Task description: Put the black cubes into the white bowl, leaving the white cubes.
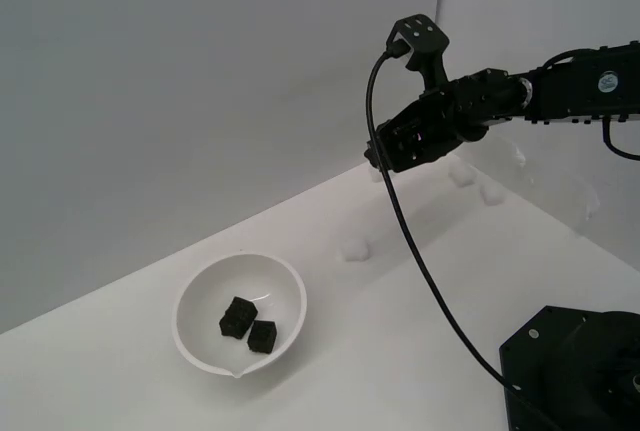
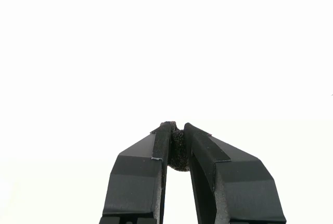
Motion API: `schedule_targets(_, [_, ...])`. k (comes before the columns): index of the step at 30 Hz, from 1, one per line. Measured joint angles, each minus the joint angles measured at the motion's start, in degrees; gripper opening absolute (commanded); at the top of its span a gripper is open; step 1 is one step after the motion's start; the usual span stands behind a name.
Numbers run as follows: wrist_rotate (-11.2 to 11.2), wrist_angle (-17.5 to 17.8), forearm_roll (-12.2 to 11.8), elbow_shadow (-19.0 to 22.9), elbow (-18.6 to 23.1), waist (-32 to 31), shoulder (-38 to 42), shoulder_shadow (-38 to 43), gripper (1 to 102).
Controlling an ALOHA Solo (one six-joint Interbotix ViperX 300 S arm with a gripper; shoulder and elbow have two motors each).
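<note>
White surface (image 1: 420,281) nearly hides white cubes (image 1: 356,249); gripper (image 2: 177,126) pinches black cube (image 2: 178,148)

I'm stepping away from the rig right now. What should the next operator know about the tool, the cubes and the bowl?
Tool: shut on a black cube, held high above the table, toward the exterior view's right.
White bowl: toward the exterior view's left, two black cubes already inside.
White cubes: one on the table past the bowl, others behind the arm, untouched.
Left: carry the held cube to the bowl and release it.
</note>
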Motion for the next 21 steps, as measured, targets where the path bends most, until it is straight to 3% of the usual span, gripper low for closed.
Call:
schedule_targets(7, [0.0,5.4,-1.3,0.6,0.6,-2.3,9.3,9.3,3])
schedule_targets(11, [-1.9,7.1,-2.3,0.9,1.0,-6.9,12.5,12.6,3])
schedule_targets(21, [-7.9,6.8,-2.4,0.8,0.8,-21.2,15.7,15.8,3])
